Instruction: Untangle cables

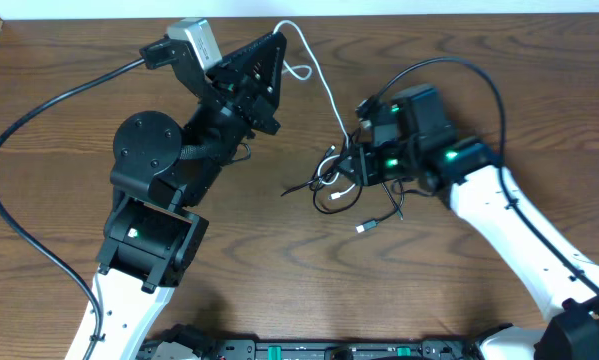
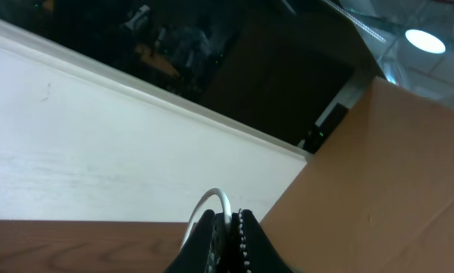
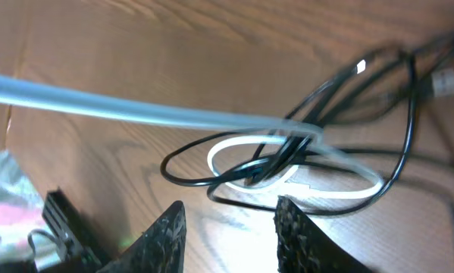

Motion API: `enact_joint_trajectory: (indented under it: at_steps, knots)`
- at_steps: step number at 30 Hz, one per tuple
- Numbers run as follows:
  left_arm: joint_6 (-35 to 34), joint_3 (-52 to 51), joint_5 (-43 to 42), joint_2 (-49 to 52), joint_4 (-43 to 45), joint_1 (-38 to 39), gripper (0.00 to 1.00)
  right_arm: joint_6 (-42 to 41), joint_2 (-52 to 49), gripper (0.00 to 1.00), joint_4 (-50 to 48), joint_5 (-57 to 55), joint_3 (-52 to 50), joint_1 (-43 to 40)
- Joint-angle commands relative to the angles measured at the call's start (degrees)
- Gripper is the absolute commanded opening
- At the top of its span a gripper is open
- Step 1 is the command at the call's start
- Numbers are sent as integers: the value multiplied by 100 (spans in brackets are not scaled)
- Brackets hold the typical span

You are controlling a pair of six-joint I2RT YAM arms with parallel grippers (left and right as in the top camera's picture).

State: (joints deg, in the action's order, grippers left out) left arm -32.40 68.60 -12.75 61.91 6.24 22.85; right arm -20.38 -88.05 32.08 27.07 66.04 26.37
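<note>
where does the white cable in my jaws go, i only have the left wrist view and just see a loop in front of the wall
Observer: Overhead, the white cable runs from your left gripper down and to the right into a knot of black cables.
Operator: slack or tight
Observer: In the right wrist view a straight stretch of it leaves the knot, looking taut.
Operator: where's the other arm
Observer: The right gripper hangs over that knot, jaws open.
</note>
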Motion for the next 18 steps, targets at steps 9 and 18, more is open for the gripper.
enact_joint_trajectory:
  at_steps: [9, 18]
  knots:
    - [-138, 44, 295, -57, 9, -33, 8, -2264, -501, 36, -737, -1742, 61, 1054]
    - [-136, 44, 295, -57, 9, -33, 8, -2739, -911, 39, -968, -2546, 61, 1226]
